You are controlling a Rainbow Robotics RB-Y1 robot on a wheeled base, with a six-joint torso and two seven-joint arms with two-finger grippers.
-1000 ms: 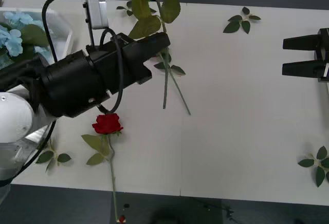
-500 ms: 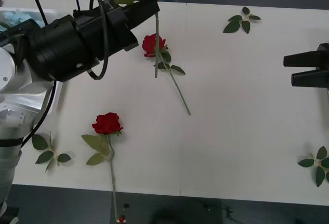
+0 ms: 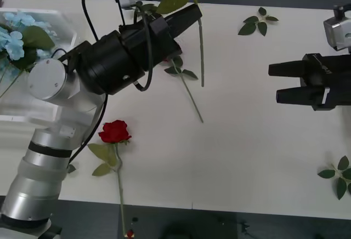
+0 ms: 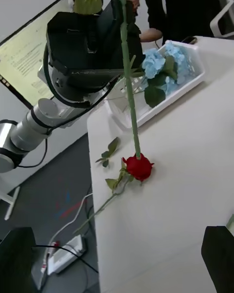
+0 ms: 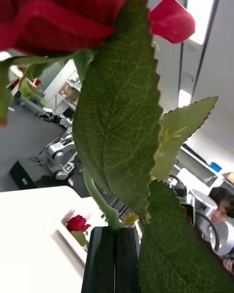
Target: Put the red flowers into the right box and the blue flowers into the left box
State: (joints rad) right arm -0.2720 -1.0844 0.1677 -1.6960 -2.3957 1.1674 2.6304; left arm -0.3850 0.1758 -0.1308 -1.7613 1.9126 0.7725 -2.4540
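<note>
My left gripper [image 3: 196, 10] is raised over the table's far middle, shut on a red flower's stem [image 3: 201, 52], which hangs down from it. In the left wrist view the black fingers [image 5: 115, 256] pinch the stem below the red bloom [image 5: 53, 14]. A second red flower [image 3: 114, 131] lies near the front edge. A third stem [image 3: 190, 99] lies mid-table, its bloom hidden behind my left arm. The blue flowers [image 3: 13, 36] lie in the left box [image 3: 55, 12]. My right gripper [image 3: 272, 83] hovers open at the right. The right box [image 5: 66, 234], far off, holds one red flower.
Loose green leaf sprigs lie at the far right [image 3: 256, 22] and at the front right edge [image 3: 340, 176]. The table's front edge [image 3: 192, 206] runs close below the lying rose. White tabletop [image 3: 247, 140] stretches between the two arms.
My left arm has swung right and forward with the rose, now covering the mid-table bloom and uncovering the left box. My right gripper has come in leftward.
</note>
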